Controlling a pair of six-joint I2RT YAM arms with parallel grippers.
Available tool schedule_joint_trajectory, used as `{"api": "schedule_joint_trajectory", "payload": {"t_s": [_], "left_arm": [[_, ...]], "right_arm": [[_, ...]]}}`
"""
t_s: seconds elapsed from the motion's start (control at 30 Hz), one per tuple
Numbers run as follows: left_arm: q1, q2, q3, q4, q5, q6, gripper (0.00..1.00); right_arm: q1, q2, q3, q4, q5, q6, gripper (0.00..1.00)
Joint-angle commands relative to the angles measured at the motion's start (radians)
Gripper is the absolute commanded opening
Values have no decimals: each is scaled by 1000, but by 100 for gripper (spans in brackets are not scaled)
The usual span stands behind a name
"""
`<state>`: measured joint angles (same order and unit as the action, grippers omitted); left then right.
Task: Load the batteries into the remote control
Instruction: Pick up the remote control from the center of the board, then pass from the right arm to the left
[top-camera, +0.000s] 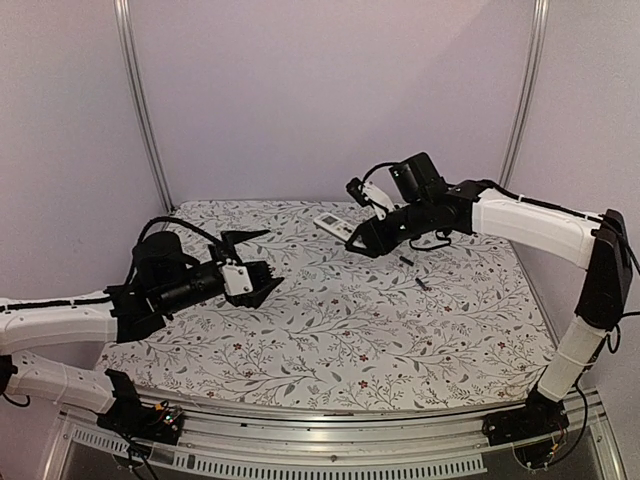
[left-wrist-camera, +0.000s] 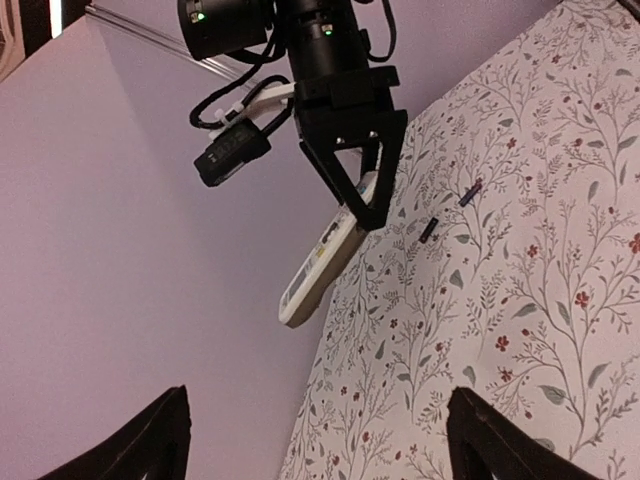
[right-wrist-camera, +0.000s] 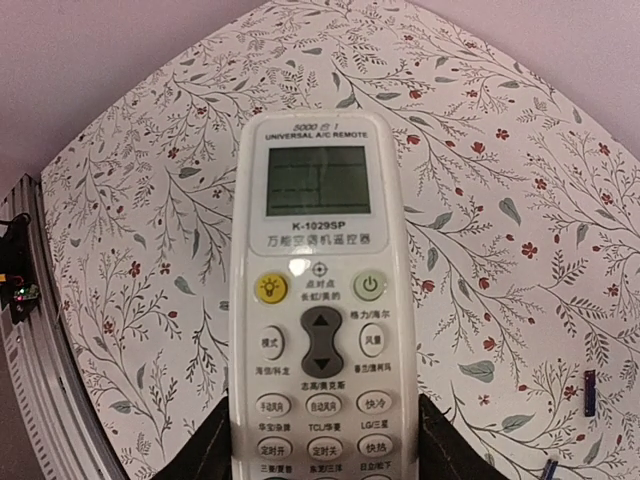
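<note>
Gleaming white, slim remote control (grey screen).

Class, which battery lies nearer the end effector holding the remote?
The rear battery, just beside the right end effector; the other battery lies nearer the bases.

The top camera looks down from high beyond six o'clock toward twelve, taking in the whole worktop. The left wrist camera sits far off at eight o'clock, facing two o'clock. The right wrist camera hangs close over the remote control, which all three views share.
</note>
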<state>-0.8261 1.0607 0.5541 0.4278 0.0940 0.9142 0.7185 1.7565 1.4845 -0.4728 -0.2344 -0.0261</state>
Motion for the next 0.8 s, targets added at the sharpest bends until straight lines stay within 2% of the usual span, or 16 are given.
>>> {"api": "schedule_joint_trajectory", "payload": {"t_s": [0.0,0.13,0.23,0.33,0.6,0.77], "left_arm": [[-65,48,25,18,-90,235,89],[-135,116,62,4,-160,338,89],[-169,156,67,60,-195,352,87],[-176,184,99,30,-201,306,79],[-187,222,158,-32,-219,257,51],[-189,234,174,-61,-237,247,53]], "right_arm": [[84,-88,-68,-82,-74,-51,23],[137,-130,-78,-130,-102,-63,22],[164,-147,-82,-146,-105,-60,22],[180,-156,-82,-149,-123,-57,22],[196,-168,-82,-135,-167,-58,21],[199,-171,-81,-123,-183,-59,20]]}}
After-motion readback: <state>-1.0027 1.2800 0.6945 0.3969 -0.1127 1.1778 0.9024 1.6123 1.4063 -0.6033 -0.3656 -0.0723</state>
